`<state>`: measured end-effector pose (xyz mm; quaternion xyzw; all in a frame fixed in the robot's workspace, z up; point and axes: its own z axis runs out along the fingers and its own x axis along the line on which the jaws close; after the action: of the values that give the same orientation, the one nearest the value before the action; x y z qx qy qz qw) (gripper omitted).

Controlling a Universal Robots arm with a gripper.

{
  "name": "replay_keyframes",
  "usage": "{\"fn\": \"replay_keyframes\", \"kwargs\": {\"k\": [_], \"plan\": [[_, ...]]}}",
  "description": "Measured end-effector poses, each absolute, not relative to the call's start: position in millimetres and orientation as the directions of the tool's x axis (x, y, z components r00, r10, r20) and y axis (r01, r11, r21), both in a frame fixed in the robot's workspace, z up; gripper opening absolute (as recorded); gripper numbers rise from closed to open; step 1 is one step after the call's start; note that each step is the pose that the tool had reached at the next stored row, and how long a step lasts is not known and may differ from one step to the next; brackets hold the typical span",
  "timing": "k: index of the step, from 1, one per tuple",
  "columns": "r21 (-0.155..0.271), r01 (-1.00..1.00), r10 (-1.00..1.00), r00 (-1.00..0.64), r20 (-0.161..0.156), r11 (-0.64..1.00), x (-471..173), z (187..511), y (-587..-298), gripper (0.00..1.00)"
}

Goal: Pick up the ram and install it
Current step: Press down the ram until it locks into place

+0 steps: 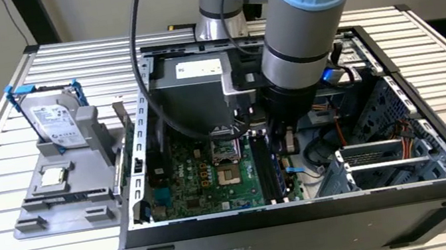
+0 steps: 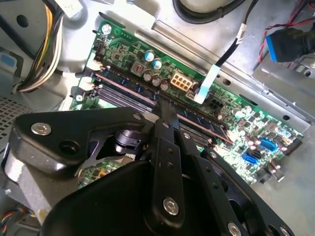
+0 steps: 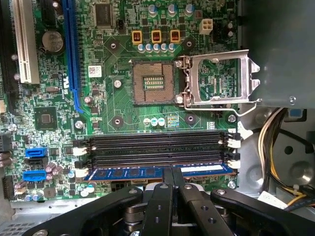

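The ram [image 3: 128,172] is a long narrow stick with a blue face and a row of chips. It stands on edge in the outermost of the black memory slots [image 3: 152,147] on the green motherboard [image 3: 108,103]. In the second wrist view the ram [image 2: 206,128] shows as a thin edge running along its slot. My gripper [image 3: 172,171] is shut on the ram's middle, its black fingertips pinched together over the top edge, as the gripper [image 2: 164,103] also shows from the other side. In the exterior view the gripper [image 1: 284,139] reaches down inside the open computer case [image 1: 308,209].
The processor socket [image 3: 152,81] lies bare with its metal frame [image 3: 219,78] flipped open beside it. Cable bundles [image 3: 275,142] hang past the slots' end. A grey tray [image 1: 49,213] at the exterior view's left holds a hard drive [image 1: 56,118] and a square chip [image 1: 54,177].
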<state>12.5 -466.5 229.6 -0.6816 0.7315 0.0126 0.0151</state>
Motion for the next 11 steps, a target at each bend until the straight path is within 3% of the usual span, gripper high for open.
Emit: {"fn": "replay_keyframes", "kwargs": {"k": [11], "plan": [[-0.002, -0.997, -0.997, -0.071, -0.037, 0.071, 13, 220, -466, 0.00]]}}
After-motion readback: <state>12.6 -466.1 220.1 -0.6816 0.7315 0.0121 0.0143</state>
